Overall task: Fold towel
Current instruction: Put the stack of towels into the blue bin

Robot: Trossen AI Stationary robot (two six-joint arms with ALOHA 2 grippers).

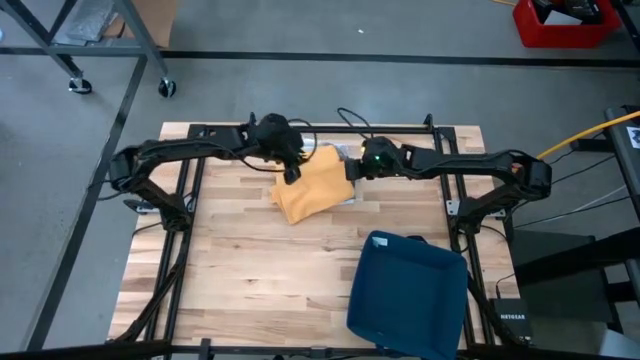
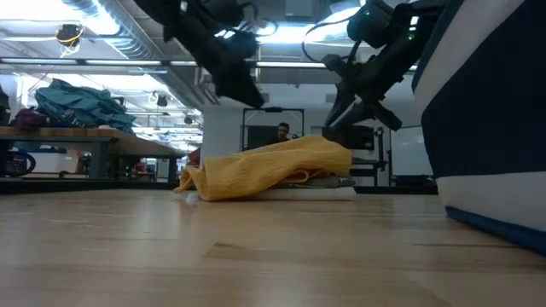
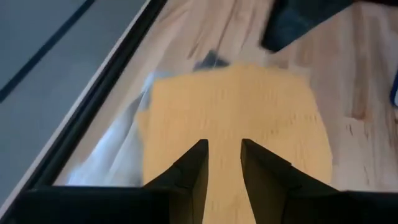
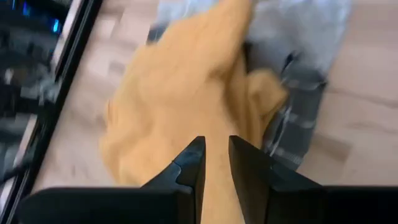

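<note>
Bare worktop [image 1: 250, 270] open across the near left and centre, free passage there. Blue bin [image 1: 408, 297] blocks the near right corner. Yellow towel [image 1: 312, 187] heaped over a grey cloth [image 4: 298, 37] fills the far centre; left gripper [image 1: 291, 174] and right gripper [image 1: 352, 172] crowd it from both sides, with black frame rails [image 1: 186, 215] along the worktop edges.

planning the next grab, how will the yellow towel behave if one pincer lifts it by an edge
The yellow towel lies in soft rumpled folds, so it will probably droop and hang limp rather than hold its shape. It partly overlaps a grey cloth, which may drag along. Looks light; pushing it would likely bunch it up.
</note>
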